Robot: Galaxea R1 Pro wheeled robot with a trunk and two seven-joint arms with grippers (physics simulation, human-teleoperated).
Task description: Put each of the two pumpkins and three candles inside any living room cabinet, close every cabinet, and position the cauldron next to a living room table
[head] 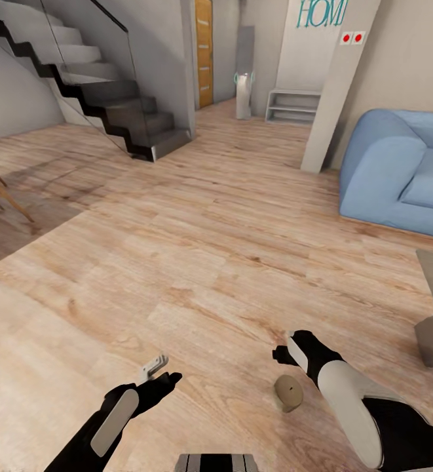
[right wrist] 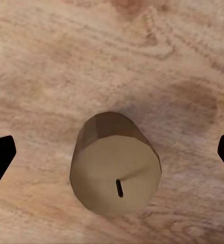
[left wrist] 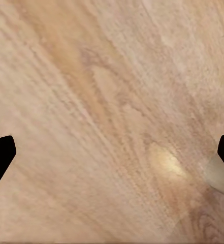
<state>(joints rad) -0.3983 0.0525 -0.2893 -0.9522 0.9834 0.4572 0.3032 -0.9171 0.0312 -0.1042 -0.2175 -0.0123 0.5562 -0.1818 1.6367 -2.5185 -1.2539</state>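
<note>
Hovering over the floor-standing candle (right wrist: 115, 170): right end effector (right wrist: 112, 155), fingers spread.

Bright, even, flat simulator light. Soft shadow under the staircase (head: 111, 105) on the floor (head: 196, 262), faint one beside the candle (right wrist: 114, 168). Wrist views blurry, coarse wood texture; a glare spot in the left one.
</note>
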